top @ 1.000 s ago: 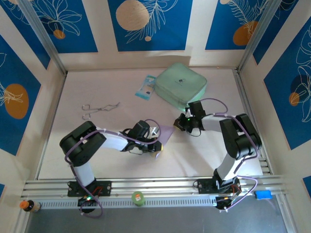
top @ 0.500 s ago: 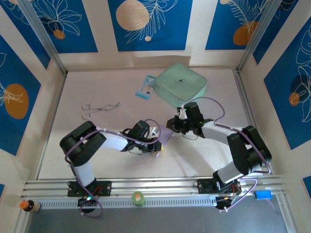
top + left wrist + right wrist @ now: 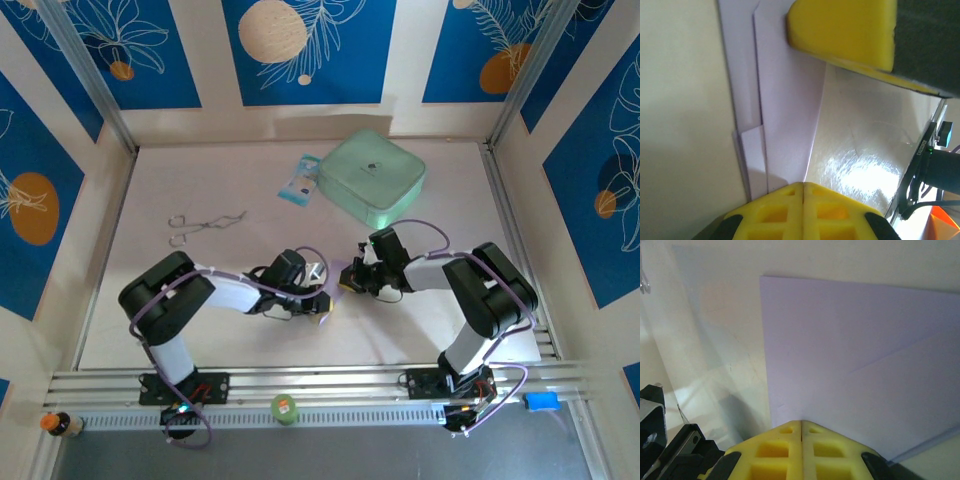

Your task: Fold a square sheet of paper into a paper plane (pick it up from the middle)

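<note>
Left gripper [image 3: 803, 192] first: jaws fully together, tips down on the near end of the paper [image 3: 785, 115]. The paper lies on the desk [image 3: 200, 300] in folded layers, one flap edge over another. Whether a layer is nipped between the tips or only pinned under them, I can't tell.

Across from it is the right gripper [image 3: 801, 427], also closed tight with nothing visibly held. Its tips sit at the edge of the same lavender sheet, and a diagonal crease runs off to the right. From above, the two grippers sit close together mid-desk, the paper between and under them.

This looks like a creasing step, somewhere in the middle of the plane. To do it well, I'd say one gripper anchors the layers while the other runs flat along the fold. Low and slow, so the thin sheet doesn't skate or buckle and the edges line up.

Further back, the mint case [image 3: 373, 178] is shut, contents hidden. The packet [image 3: 298, 181] lies just beside it, and its contents are too small to make out.
</note>
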